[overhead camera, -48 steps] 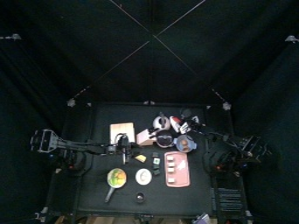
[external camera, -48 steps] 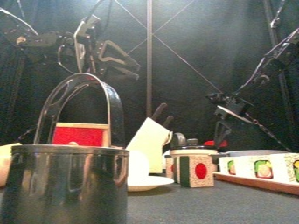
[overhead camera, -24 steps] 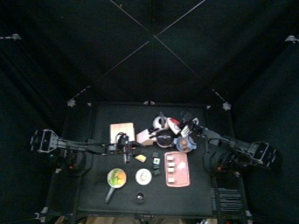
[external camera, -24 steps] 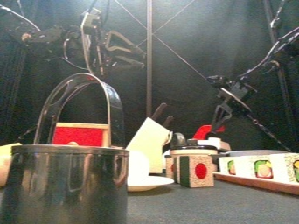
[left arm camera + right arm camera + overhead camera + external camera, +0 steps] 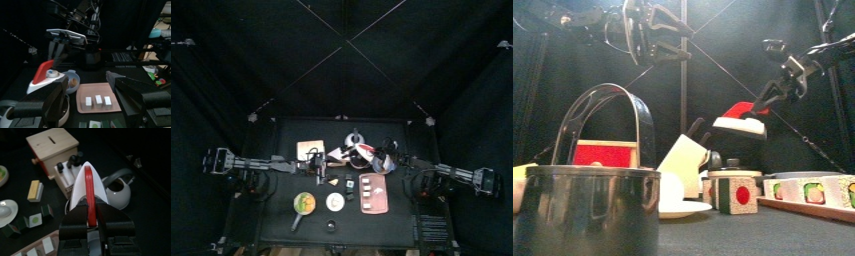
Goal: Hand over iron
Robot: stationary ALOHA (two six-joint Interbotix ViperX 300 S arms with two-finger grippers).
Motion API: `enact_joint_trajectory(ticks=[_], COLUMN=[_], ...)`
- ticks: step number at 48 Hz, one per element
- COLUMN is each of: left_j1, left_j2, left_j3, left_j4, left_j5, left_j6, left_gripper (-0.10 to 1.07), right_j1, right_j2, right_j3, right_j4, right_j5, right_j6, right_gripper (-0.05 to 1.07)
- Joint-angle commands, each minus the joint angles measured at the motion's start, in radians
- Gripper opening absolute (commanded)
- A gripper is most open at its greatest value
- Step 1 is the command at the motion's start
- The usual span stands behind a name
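Front view: my right gripper (image 5: 764,100) has lifted the white toy iron with red handle (image 5: 742,120) clear.
Its fingers clamp the handle; my left gripper (image 5: 657,25), fingers wide, waits high at left for the pass.

— What do your arms look like?
— Both are black, jointed and thin. Your left gripper (image 5: 90,100) has two broad matte black jaws; your right gripper (image 5: 91,230) matches it.
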Motion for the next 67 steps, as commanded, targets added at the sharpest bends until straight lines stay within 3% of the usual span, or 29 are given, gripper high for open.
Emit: enact_joint_trajectory(ticks=[1, 9, 24, 32, 36, 48, 52, 62, 67], left_j1=[0.009, 0.009, 0.011, 0.011, 0.011, 0.011, 0.009, 0.005, 0.005], left_j2=[0.031, 0.117, 0.245, 0.272, 0.272, 0.272, 0.272, 0.270, 0.270], left_j3=[-0.067, -0.141, -0.232, -0.241, -0.242, -0.242, -0.242, -0.238, -0.236], left_j4=[0.011, 0.086, 0.083, 0.083, 0.083, 0.083, 0.083, 0.083, 0.081], left_j5=[0.008, 0.078, 0.098, 0.101, 0.100, 0.095, 0.095, 0.095, 0.095], left_j6=[0.003, 0.000, -0.002, -0.005, -0.003, -0.003, -0.005, -0.005, -0.006], left_gripper=[0.96, 0.96, 0.95, 0.93, 0.85, 0.42, 0.40, 0.40, 0.40], right_j1=[0.044, 0.081, 0.081, 0.081, 0.081, 0.080, 0.074, 0.072, 0.072], right_j2=[-0.011, -0.011, -0.011, -0.011, -0.011, -0.011, -0.011, -0.011, -0.011], right_j3=[-0.020, -0.032, -0.034, -0.032, -0.032, -0.025, -0.020, -0.011, -0.011], right_j4=[-0.020, -0.028, -0.028, -0.028, -0.029, -0.029, -0.028, -0.028, -0.029], right_j5=[-0.020, -0.035, -0.041, -0.041, -0.041, -0.049, -0.075, -0.094, -0.094], right_j6=[0.002, 0.000, 0.002, 0.002, 0.000, -0.002, 0.000, 0.005, 0.005], right_gripper=[0.25, 0.25, 0.25, 0.25, 0.25, 0.26, 0.35, 0.76, 0.82])
